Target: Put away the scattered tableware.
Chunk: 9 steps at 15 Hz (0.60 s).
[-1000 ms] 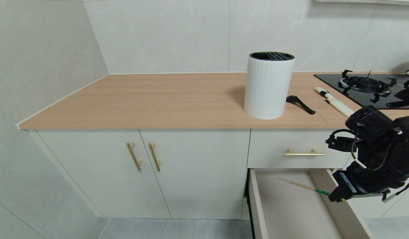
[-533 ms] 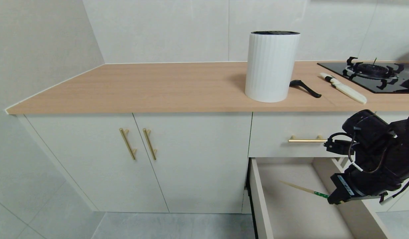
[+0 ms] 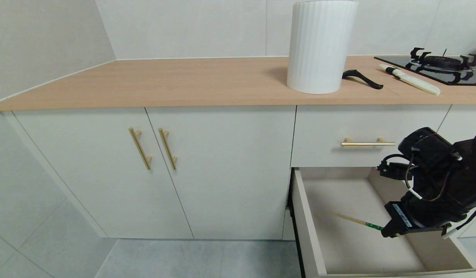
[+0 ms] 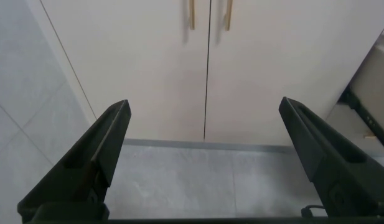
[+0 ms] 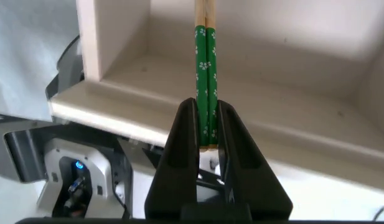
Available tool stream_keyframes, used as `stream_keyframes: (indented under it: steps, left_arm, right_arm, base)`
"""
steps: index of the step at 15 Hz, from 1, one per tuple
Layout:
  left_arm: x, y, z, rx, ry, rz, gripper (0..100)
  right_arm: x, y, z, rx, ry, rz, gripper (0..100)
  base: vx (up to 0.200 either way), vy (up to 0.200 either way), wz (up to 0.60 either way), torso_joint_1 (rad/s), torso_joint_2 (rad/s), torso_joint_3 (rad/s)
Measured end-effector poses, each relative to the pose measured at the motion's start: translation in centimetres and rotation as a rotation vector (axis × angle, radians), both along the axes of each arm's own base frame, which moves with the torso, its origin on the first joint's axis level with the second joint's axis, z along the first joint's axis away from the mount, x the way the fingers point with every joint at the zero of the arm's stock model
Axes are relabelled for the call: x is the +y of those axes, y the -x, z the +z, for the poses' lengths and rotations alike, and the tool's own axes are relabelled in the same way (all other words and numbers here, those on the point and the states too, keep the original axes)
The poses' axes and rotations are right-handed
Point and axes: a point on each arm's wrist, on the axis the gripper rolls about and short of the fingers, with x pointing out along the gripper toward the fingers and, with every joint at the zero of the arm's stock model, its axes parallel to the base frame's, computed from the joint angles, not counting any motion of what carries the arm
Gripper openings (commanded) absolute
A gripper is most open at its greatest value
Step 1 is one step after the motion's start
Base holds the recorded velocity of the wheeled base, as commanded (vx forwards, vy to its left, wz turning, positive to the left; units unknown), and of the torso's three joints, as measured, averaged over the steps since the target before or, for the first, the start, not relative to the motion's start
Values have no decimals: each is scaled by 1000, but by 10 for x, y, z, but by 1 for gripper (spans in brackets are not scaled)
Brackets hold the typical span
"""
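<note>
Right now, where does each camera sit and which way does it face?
Head view: on the head, facing forward and down at wooden counter, pale cabinet doors and open pale drawer; right arm shows.
Left wrist view: on the left wrist, facing those doors and grey floor; its open jaws show.
Right wrist view: on the right wrist, facing into the drawer; its jaws grip green-ended wooden chopsticks.
Shared: head and right wrist views both show chopsticks and drawer.

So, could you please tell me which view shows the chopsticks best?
The right wrist view: the chopsticks sit close up, clamped in the right pincer, green ends clear. The head view shows them thin over the open drawer. The left wrist view faces cabinet doors.
</note>
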Motion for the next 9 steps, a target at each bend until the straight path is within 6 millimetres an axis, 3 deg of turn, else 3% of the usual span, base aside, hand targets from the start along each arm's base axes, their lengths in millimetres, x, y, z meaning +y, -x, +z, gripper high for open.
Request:
stream_keyframes:
  steps: [5, 9]
  left_arm:
    - [0, 0, 0, 0, 0, 0, 100]
    - [0, 0, 0, 0, 0, 1, 100]
  right_arm:
    - [8, -3, -1, -140, -3, 4, 0]
    - [26, -22, -26, -217, 52, -123, 0]
  base:
    - [0, 0, 0, -1, 14, 7]
    - [0, 0, 0, 0, 0, 0]
